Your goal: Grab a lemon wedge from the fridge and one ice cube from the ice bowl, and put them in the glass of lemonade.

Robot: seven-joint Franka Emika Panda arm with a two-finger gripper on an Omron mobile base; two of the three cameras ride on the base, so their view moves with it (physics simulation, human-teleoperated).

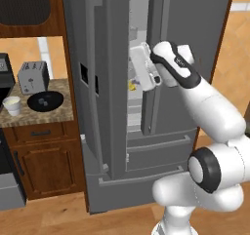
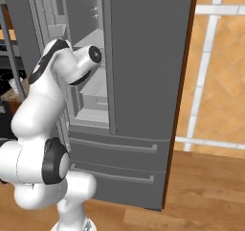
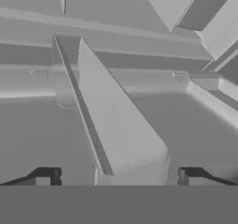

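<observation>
The grey steel fridge (image 1: pixel 110 131) stands with its left door swung open, and my arm reaches into the gap. A tiny yellow lemon wedge (image 1: pixel 132 86) lies on a shelf inside, just below and left of my hand. My gripper (image 1: pixel 138 68) is inside the compartment. In the hand view my gripper (image 3: pixel 116 176) is open, its fingertips (image 3: pixel 44 176) wide apart with nothing between them, facing pale fridge shelves (image 3: pixel 116 125). On the counter to the left sit the black ice bowl (image 1: pixel 45 101) and the pale glass of lemonade (image 1: pixel 11 105).
A silver toaster (image 1: pixel 33 76) stands behind the bowl on the speckled counter (image 1: pixel 58 114), above a wooden cabinet (image 1: pixel 46 166). The open fridge door (image 1: pixel 157 58) hangs close beside my forearm. From the right, the other door (image 2: pixel 143 57) fronts the shelves, with two drawer fronts (image 2: pixel 115 146) below.
</observation>
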